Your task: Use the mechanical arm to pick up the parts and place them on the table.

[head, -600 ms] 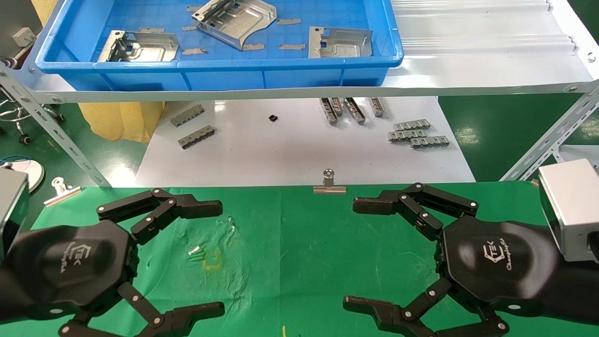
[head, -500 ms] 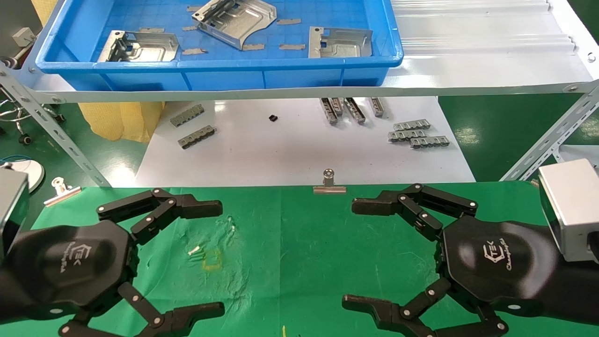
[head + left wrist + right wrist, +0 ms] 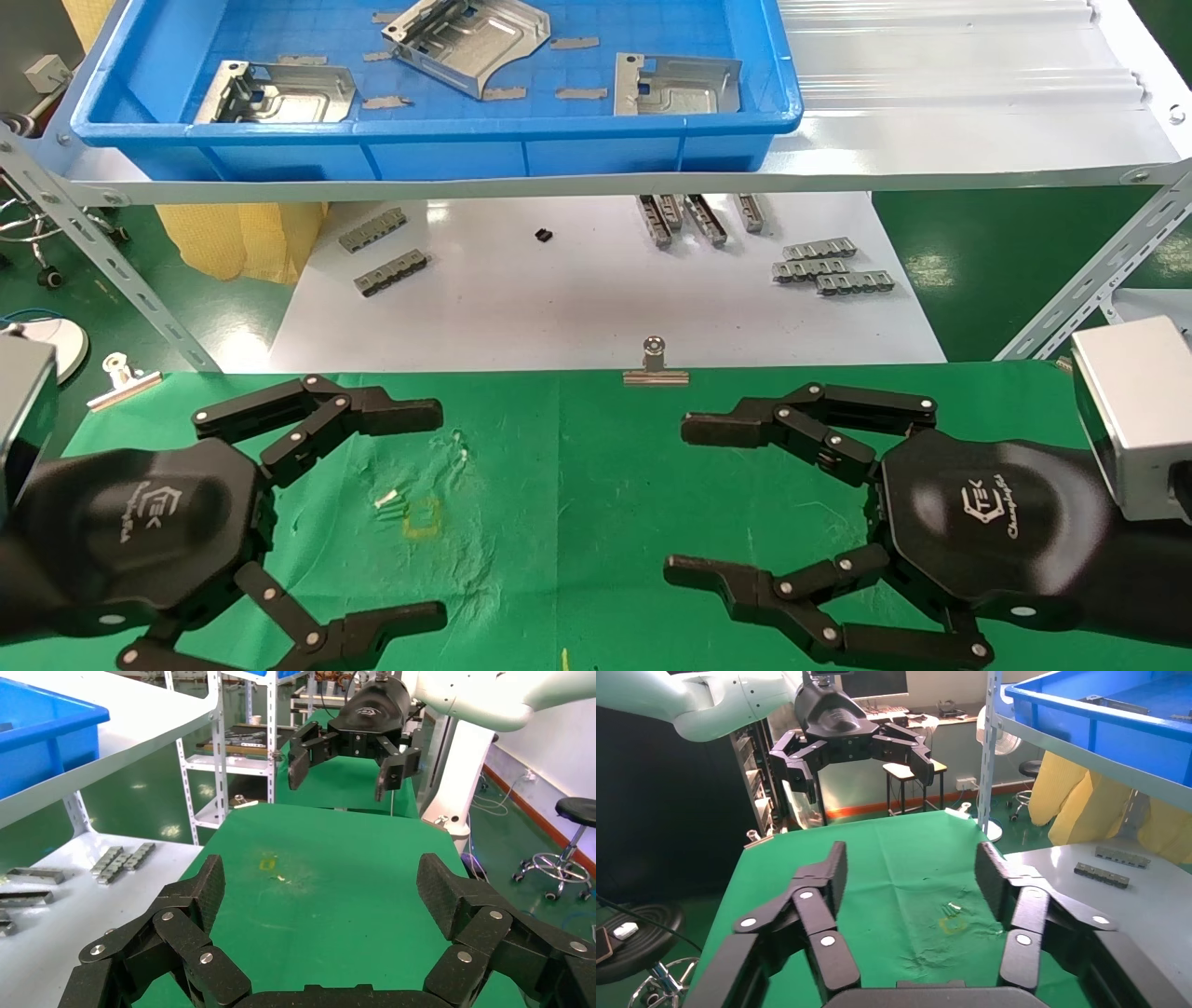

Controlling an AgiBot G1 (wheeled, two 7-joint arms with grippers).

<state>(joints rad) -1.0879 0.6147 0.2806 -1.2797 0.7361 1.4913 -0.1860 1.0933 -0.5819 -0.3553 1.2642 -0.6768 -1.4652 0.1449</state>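
Both claws open over the green table; plates not yet picked.

L claw (image 3: 410, 513) & R claw (image 3: 694, 503) hover well above table (image 3: 596, 485), fingers spread wide, nothing held; three metal plates lie in blue tray (image 3: 438, 154) on upper shelf, well apart from both: left plate (image 3: 279, 93), middle plate (image 3: 470, 42), right plate (image 3: 675, 86). Prob. light, stiff, thin, slick, edges maybe sharp; best pinched across a flat edge or by the bent flange, approx. centred so it won't swing.
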